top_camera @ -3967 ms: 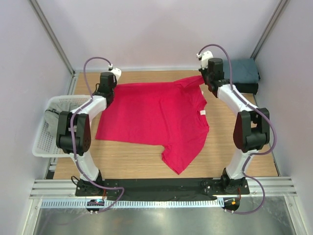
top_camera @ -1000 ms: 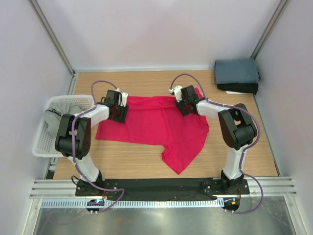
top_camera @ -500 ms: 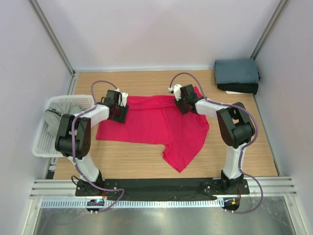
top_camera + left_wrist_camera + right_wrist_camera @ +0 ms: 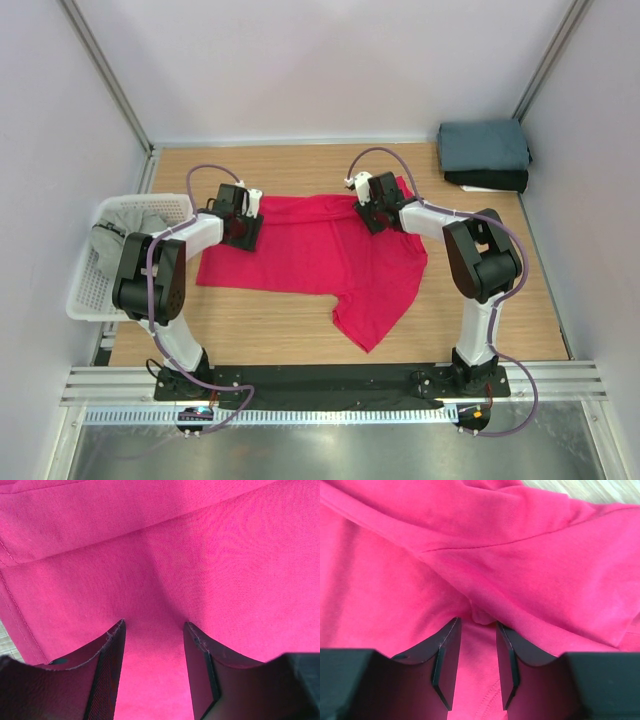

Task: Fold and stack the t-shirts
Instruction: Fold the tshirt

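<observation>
Standing apart, the fingers (image 4: 111, 652) of the left gripper (image 4: 154, 627) point down onto the crimson t-shirt (image 4: 310, 255), whose cloth shows smooth in the gap. The right gripper (image 4: 478, 622) is parted likewise, with a small loose pucker of the same cloth between its tips. Crimson t-shirt: spread at frame centre on the wooden table (image 4: 260, 335), one corner trailing toward lower centre; slate-blue t-shirt (image 4: 484, 145) folded atop the black t-shirt (image 4: 490, 181), upper right; grey t-shirt (image 4: 125, 225) in the white basket (image 4: 82, 302), left edge.

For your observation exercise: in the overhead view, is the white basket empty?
No, a grey cloth lies bunched inside the basket.
</observation>
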`<state>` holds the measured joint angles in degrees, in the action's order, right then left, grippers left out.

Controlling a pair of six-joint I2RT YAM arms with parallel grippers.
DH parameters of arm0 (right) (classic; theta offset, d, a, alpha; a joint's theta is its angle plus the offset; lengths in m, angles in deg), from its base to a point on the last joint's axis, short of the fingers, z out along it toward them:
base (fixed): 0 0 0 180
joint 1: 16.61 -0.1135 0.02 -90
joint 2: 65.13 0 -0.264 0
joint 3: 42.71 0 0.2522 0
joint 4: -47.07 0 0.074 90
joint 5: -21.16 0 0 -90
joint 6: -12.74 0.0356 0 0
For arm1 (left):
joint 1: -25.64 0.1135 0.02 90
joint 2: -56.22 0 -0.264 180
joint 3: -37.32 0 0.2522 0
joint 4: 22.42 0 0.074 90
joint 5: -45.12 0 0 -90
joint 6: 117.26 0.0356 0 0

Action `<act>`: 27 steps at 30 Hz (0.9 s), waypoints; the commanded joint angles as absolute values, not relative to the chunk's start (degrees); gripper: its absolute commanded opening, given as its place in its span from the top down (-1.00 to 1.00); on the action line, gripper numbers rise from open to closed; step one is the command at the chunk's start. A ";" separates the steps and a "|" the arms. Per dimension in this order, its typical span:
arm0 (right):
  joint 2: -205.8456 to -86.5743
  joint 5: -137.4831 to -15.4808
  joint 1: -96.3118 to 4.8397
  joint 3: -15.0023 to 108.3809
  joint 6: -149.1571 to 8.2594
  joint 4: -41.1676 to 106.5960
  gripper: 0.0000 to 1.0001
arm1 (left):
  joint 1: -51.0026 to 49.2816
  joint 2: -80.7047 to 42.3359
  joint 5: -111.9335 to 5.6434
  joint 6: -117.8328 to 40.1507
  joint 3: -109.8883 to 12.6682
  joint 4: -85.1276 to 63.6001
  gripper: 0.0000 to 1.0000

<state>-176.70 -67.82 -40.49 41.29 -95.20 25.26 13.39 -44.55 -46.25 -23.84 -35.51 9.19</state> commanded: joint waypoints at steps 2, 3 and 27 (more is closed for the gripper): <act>-173.76 -71.56 -40.69 42.86 -93.52 26.10 0.20 | 13.51 -46.43 -46.20 -23.66 -35.50 9.97 -0.02; -173.68 -71.57 -40.69 42.86 -93.44 26.10 0.19 | 13.51 -46.52 -46.12 -23.66 -35.59 9.97 -0.02; -176.22 -64.97 -40.78 41.72 -95.54 30.68 0.39 | 13.51 -46.79 -46.12 -23.83 -35.77 10.06 -0.02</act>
<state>-176.30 -65.70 -40.51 41.23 -95.24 28.56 13.39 -44.59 -46.25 -23.84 -35.53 9.19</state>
